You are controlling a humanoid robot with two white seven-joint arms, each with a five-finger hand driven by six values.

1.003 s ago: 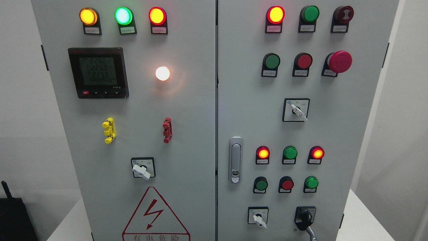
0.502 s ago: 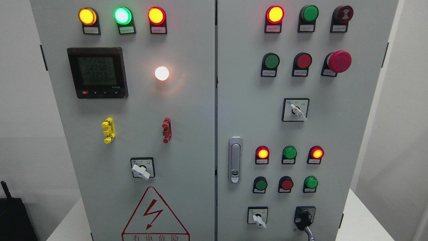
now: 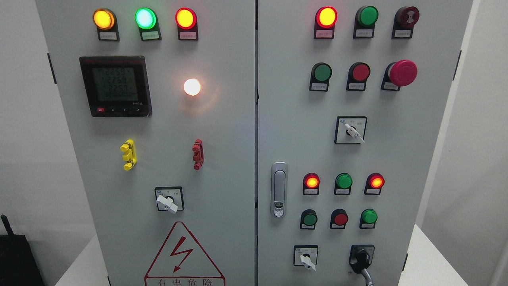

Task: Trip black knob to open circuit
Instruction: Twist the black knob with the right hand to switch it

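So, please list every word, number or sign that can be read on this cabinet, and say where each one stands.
"有电危险": under the lightning bolt in the red warning triangle, left door; its bottom edge is cut off.
"2259", "2259", "2253", roughly: top three rows of the digital meter; the fourth row is blurred.
Small label plates under the lamps and buttons: too small to read.
Marks around the black knob and the white selector switches: unreadable.

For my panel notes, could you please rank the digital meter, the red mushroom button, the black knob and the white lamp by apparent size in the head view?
1. Black-framed digital meter
2. Red mushroom button
3. Black knob at the lower right
4. Glowing white lamp; its glare makes its rank against the knob unsure.
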